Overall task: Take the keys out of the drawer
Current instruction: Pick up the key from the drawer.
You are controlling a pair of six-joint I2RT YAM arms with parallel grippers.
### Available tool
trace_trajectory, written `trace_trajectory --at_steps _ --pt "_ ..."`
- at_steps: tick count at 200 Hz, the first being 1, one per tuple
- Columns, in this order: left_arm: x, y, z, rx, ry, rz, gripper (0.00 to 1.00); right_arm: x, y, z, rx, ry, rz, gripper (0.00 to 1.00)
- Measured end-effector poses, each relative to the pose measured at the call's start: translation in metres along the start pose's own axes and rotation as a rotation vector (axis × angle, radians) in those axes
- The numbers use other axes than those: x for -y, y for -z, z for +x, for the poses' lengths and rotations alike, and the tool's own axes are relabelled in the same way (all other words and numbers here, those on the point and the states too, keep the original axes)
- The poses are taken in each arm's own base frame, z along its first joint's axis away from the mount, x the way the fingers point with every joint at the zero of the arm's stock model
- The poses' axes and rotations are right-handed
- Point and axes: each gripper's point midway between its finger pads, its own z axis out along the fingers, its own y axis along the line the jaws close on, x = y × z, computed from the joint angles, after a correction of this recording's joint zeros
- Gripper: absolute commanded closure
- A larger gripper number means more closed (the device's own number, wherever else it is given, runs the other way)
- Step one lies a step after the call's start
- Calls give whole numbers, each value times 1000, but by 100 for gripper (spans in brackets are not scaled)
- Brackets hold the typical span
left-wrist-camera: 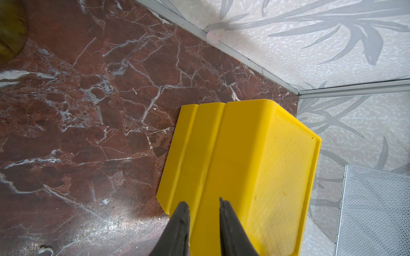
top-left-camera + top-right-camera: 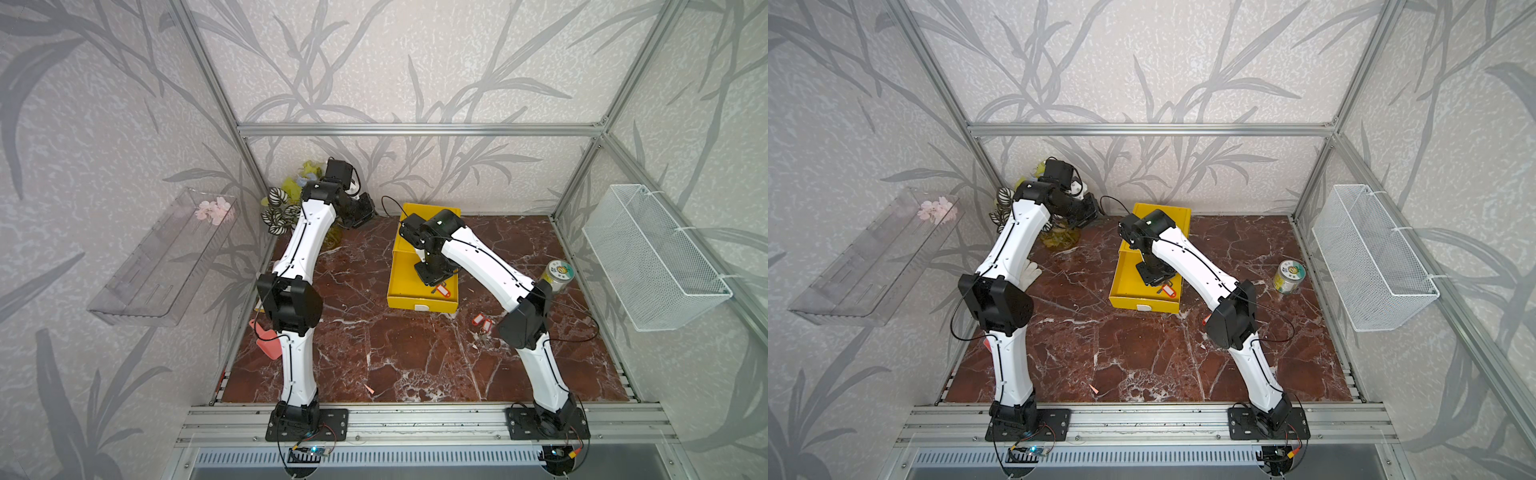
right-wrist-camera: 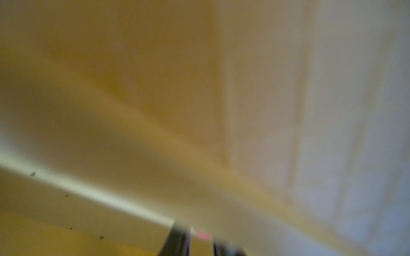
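you are working on the one tagged key [image 2: 443,291] i can see in the drawer [image 2: 400,286]. it lies on the drawer floor near the front wall, just beside the right gripper [image 2: 433,277]. i'd aim for the red plastic tag rather than the thin metal. close across its narrow side and lift straight up, so the ring clears the front wall before you swing out over the table [image 2: 395,353]. two other red-tagged keys [image 2: 481,323] already lie there. in the blurred right wrist view the fingers [image 3: 177,238] stand apart with a smear of red at their tips. whether they pinch the tag or only straddle it, i cannot tell. the left gripper [image 1: 203,202] hangs part open and empty by the yellow cabinet [image 1: 244,155].
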Motion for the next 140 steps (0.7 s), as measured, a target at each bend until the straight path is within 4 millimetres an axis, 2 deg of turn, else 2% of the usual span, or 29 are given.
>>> trace_trajectory --at_steps 19,59,99,140 --pt "-1 1 1 -5 2 -4 73 2 0 7 -15 -18 6 57" --pt "-6 2 3 -15 15 -16 73 4 -3 11 -28 -55 9 57" --pt "-12 5 -1 -11 31 -23 73 3 -4 10 -36 -78 -22 60" --pt "-7 10 -9 6 26 -14 73 3 -6 8 -52 -105 -94 64"
